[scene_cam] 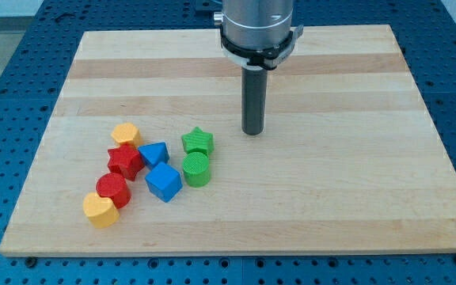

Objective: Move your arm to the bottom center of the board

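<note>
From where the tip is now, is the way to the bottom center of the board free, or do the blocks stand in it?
Probably yes. My tip stands right of the green star and green cylinder, apart from both. The board below it is bare down to the bottom edge.

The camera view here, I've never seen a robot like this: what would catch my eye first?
Probably the big grey arm coming down from the view's top, ending in a dark rod whose tip rests on the pale wooden board near its middle. Next, the bright cluster of blocks at the view's lower left: a green star and green cylinder nearest the tip, a blue cube, and red and yellow pieces beyond.
</note>
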{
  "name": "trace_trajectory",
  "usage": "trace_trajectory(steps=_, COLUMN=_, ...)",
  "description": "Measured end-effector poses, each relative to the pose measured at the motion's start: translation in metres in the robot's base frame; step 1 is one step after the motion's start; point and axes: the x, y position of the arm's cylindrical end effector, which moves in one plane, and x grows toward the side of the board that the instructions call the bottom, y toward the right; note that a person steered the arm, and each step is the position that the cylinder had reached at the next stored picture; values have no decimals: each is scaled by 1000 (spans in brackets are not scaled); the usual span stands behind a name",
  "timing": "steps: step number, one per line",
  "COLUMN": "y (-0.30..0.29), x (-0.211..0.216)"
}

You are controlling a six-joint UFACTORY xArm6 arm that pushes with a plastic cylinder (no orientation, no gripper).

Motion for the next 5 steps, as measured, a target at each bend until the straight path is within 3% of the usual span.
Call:
trace_trajectory(steps=1, y=0, x=0)
trace_trajectory(steps=4, y=5, x=128)
trace_trajectory(steps=5, y=-26, x=163)
